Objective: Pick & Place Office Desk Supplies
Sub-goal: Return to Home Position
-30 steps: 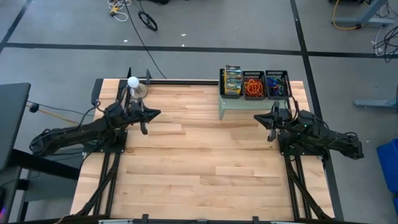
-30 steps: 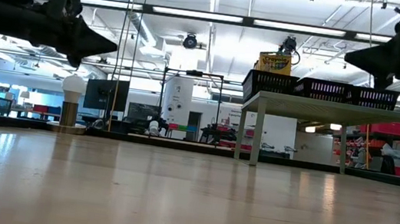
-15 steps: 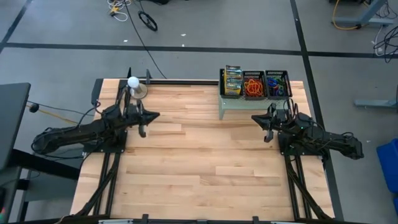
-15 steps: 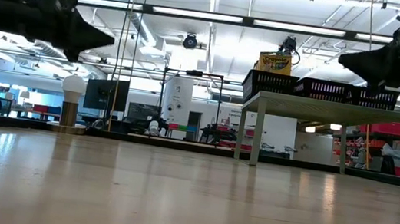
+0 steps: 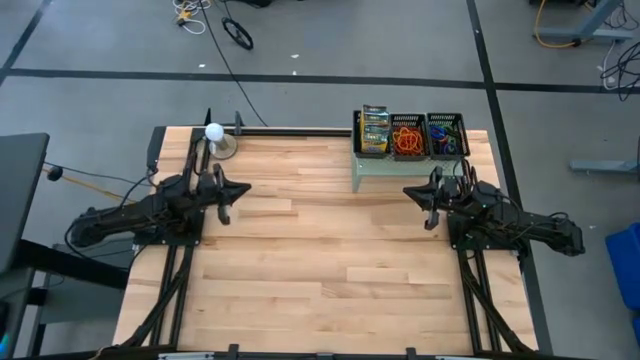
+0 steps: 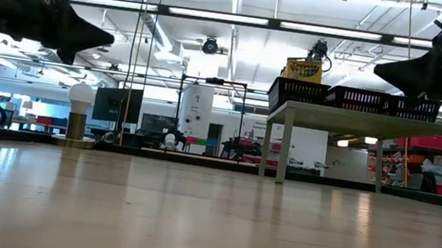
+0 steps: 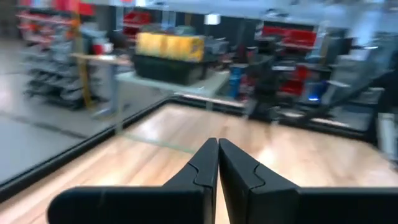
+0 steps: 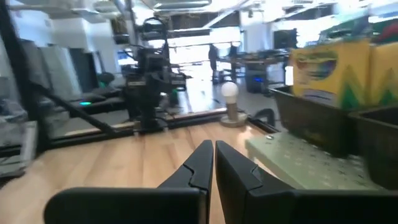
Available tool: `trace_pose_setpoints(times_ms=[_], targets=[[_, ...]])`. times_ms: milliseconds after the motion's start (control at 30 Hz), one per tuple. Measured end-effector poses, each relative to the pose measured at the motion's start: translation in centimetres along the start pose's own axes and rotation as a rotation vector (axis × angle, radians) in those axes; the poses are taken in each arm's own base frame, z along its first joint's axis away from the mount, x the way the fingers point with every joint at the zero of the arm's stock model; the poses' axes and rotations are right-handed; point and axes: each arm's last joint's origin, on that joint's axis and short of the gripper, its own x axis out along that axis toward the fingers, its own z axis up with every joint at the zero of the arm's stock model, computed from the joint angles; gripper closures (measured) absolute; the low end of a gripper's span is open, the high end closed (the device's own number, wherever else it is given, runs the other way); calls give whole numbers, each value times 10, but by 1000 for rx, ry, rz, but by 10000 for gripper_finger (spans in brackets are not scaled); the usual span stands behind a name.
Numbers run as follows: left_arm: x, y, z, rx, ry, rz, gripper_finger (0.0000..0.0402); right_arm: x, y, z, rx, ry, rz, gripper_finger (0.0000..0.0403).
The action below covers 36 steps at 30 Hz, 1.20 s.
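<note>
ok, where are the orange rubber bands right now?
High view: the orange rubber bands sit in the middle black tray on the green shelf, back right of the table, between the crayon boxes and the blue-green bands.

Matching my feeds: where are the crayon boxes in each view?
High: crayon boxes in the leftmost tray, top right of centre.
Low: upper right, above the tray rim.
Left wrist: distant, atop the shelf.
Right wrist: close, in the tray.
Shared landmark: the green shelf.
</note>
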Motion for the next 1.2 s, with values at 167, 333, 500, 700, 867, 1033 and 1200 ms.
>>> trace_pose_setpoints(times_ms=[167,333,500,700,867,1033,1200], targets=[[0,3,1,-5,-21,99,382,0,-4,-1,-5,2,-127,378],[1,2,-2,-30,12,75,382,-1,-7,-1,-8,-4,-255,378],[2,-1,-6,-90,71,-30,382,-1,-9,-2,-4,-2,-320,378],[4,-3,-8,-199,112,-99,382,-1,-10,-2,-26,4,-337,378],[5,-1,-10,-203,125,-41,382,-1,-10,-2,-37,6,-337,378],[5,0,-11,-199,124,6,382,-2,-10,-2,-38,7,-338,378],[5,0,-11,-200,122,10,382,-2,-10,-2,-38,7,-338,378]])
